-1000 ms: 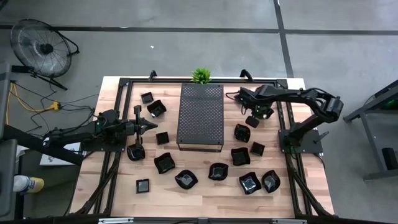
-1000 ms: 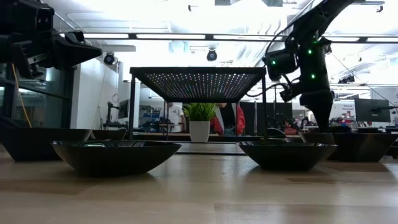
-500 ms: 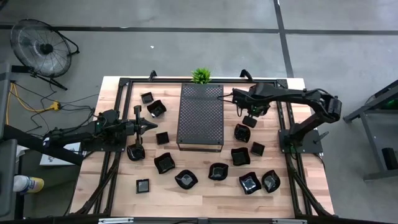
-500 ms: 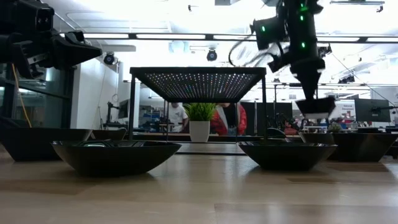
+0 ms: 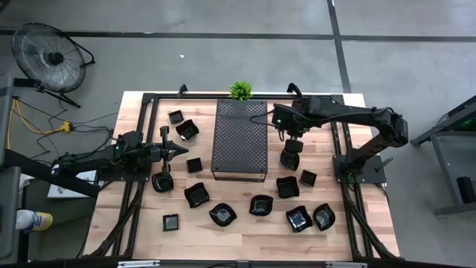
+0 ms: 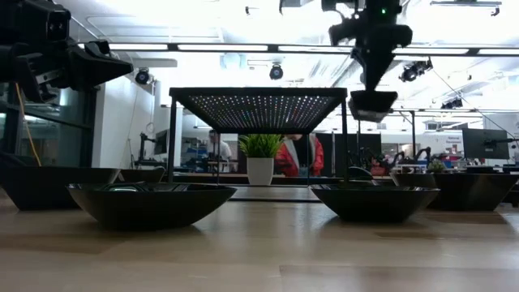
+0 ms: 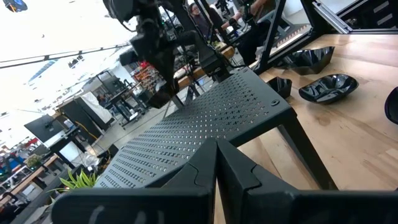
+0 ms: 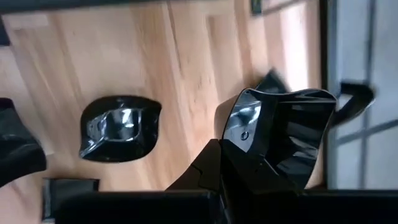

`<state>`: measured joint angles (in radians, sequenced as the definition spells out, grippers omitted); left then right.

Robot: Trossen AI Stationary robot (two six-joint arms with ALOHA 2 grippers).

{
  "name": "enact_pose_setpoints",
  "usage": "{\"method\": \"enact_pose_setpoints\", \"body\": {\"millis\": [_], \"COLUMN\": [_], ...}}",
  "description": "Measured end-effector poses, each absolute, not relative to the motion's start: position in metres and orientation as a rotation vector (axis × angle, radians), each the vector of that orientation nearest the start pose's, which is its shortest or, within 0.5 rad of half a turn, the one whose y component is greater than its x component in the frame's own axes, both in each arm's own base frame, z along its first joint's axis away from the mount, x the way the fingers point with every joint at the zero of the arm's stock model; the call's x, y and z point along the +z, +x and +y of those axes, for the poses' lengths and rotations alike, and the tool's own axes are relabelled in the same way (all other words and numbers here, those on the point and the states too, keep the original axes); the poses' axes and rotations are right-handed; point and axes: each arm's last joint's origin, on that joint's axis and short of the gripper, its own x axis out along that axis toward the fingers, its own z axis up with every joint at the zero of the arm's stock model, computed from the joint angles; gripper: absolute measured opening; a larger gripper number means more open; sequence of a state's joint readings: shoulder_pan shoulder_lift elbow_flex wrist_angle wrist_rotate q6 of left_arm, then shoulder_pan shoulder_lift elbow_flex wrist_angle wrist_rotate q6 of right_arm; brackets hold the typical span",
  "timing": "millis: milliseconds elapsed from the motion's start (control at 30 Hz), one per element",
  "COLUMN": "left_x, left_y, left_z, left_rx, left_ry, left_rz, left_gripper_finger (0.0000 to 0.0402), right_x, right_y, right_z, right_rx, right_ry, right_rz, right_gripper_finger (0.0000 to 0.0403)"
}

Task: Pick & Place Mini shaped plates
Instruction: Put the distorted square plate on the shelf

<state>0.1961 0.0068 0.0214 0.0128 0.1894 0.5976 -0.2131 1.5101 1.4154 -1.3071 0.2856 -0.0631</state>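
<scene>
Mini plate (image 8: 283, 134) is pinched by its rim in the right gripper (image 8: 233, 155), hanging in the air beside the tray (image 5: 239, 141). Thin grip on glossy stuff, so it might slip and drop. Left gripper (image 5: 177, 147) sits closed, empty, left of the tray.

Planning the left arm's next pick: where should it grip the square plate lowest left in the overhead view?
Probably take the square plate by one straight rim wall, coming straight down from above, one finger inside, one outside: it lies flat, open side up, apart from others.
</scene>
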Motion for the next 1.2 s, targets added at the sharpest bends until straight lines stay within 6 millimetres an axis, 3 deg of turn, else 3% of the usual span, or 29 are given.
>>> {"method": "enact_pose_setpoints", "body": {"millis": [500, 1200], "left_x": [0.171, 0.172], "left_y": [0.095, 0.095], "left_z": [0.013, 0.013], "left_rx": [0.014, 0.014], "left_ry": [0.603, 0.602], "left_rz": [-0.024, -0.024], "left_gripper_finger": [0.0001, 0.0001], "right_x": [0.320, 0.332], "right_y": [0.280, 0.310], "right_z": [-0.037, -0.055], "right_rx": [-0.083, -0.145], "right_ry": [-0.451, -0.537], "right_rz": [1.303, 1.013], "right_gripper_finger": [0.0000, 0.0000]}}
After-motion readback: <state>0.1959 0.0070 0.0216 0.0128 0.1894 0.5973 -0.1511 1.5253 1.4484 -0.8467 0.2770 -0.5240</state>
